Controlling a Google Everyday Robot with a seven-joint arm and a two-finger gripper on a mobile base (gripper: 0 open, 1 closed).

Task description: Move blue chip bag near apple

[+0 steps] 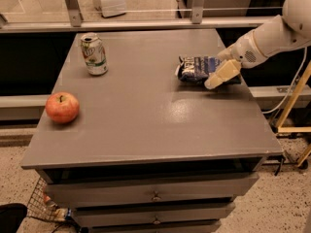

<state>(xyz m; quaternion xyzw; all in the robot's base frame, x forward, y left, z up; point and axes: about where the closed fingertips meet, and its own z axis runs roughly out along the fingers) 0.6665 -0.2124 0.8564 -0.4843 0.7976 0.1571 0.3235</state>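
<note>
The blue chip bag (197, 69) lies on the right side of the grey table (146, 125), towards the back. My gripper (219, 75) reaches in from the right on a white arm and sits over the bag's right end, touching or just above it. The red-pink apple (62, 107) rests near the table's left edge, far from the bag.
A green-and-white soda can (94, 54) stands upright at the back left of the table. Drawers (155, 196) run below the tabletop. A wooden frame (294, 106) stands to the right and a wire basket (46, 205) sits on the floor at lower left.
</note>
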